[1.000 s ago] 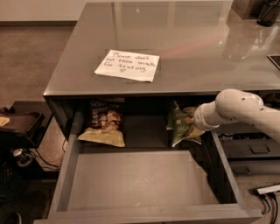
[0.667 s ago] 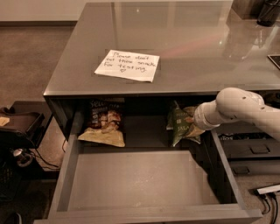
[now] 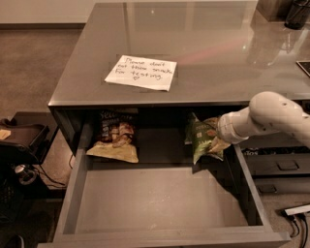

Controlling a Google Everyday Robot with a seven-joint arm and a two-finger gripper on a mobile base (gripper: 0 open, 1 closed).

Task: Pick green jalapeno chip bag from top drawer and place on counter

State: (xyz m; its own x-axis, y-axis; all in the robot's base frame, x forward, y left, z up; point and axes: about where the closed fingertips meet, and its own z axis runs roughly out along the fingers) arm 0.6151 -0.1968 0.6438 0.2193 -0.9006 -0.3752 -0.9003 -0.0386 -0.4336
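Observation:
The green jalapeno chip bag stands tilted at the back right of the open top drawer, just under the edge of the counter. My gripper reaches in from the right on its white arm and is right against the bag's right side; the bag and the arm hide most of it. The white handwritten note lies on the counter above the drawer's left half.
A dark brown-and-cream snack bag lies at the drawer's back left. The drawer's front part shows bare grey bottom. Dark objects stand at the counter's far right corner. A black chair or cart with cables stands on the floor to the left.

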